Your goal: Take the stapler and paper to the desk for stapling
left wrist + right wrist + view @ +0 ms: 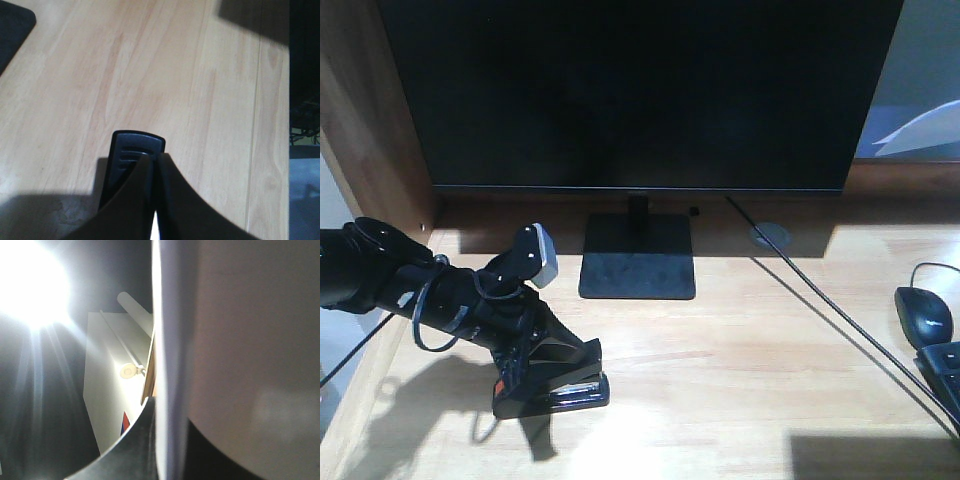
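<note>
The black stapler (560, 392) rests on the light wood desk (750, 380) at the front left, its orange-red patch at the left end. My left gripper (592, 358) reaches down onto it from the left. In the left wrist view the left gripper (152, 159) has its fingers pressed together, and the stapler (131, 150) lies under and left of them, not visibly pinched. In the right wrist view my right gripper (167, 412) is shut on the white paper (172, 340), seen edge-on, away from the desk. The right arm does not show in the front view.
A large black monitor (640, 90) on a flat stand (638, 262) fills the back. Behind the stand to the right is a round grommet (770, 235), and a thin cable (840, 320) runs diagonally across. A black mouse (923, 315) and a keyboard corner (945, 368) sit at the right edge.
</note>
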Controlling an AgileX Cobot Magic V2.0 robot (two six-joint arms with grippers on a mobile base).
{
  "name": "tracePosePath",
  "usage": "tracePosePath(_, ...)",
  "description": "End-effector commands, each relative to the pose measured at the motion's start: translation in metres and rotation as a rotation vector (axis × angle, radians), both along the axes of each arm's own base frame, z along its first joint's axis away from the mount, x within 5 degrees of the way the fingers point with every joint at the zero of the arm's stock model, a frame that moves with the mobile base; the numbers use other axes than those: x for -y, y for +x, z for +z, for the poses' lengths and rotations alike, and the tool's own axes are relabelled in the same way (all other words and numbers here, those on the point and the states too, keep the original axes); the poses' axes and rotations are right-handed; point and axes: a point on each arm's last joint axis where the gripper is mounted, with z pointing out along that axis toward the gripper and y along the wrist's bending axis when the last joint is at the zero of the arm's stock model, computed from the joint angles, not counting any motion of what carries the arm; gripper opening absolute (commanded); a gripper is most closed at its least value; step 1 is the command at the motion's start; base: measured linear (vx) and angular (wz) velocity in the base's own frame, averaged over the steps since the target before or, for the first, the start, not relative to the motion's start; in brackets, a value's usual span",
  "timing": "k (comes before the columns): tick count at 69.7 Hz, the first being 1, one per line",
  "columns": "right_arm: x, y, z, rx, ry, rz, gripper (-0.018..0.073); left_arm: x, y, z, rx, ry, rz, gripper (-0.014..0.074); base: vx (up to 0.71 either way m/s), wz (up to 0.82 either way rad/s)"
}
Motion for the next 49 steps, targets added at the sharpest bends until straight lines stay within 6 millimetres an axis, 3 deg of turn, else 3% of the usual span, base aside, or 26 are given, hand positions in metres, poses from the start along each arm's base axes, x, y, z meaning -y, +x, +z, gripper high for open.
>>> tracePosePath(1,0.0005,-0.0033,0.0100,0.051,0.003,-0.017,-0.0006,0.0051,0.0008,0.0200,0.027,-0.065,0.003,-0.0006,0.00,0.00)
tracePosePath(49,0.0003,-0.0031,0.0099,0.048,0.001,-0.017,-0.0006,0.0030,0.0053,0.0182,0.059,-0.035,0.041,-0.0006,0.00,0.00)
